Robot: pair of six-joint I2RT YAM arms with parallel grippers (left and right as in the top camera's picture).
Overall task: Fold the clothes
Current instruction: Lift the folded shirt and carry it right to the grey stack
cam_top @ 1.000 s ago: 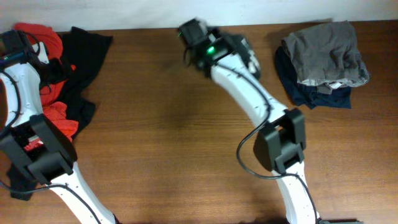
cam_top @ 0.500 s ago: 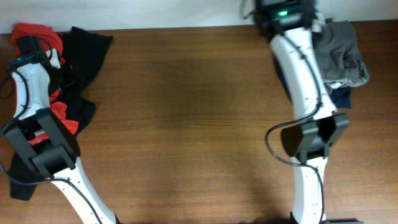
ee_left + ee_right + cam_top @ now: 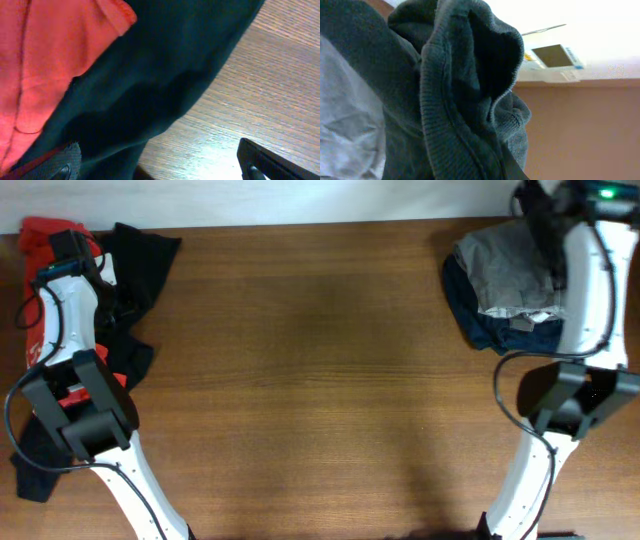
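The brown wooden bench (image 3: 320, 380) fills the overhead view, bare across its middle, with clothes at both far corners. At the far left corner a black garment (image 3: 140, 255) lies rumpled, one flap spread toward the centre, and a red garment (image 3: 40, 230) is bunched beside and partly on top of it along the left edge. At the far right corner a grey garment (image 3: 505, 265) sits folded on top of a navy garment (image 3: 480, 330), whose edge shows along the left and near sides. The left end effector (image 3: 68, 248) hangs over the seam between red and black cloth; in the wrist view its fingers (image 3: 265, 161) are spread wide, just above the black cloth and bare wood, gripping nothing. The right end effector (image 3: 535, 205) is high above the table, past the grey garment, pressed nearly together. Ribbed grey cloth crowds its wrist view, pinched between the fingers.
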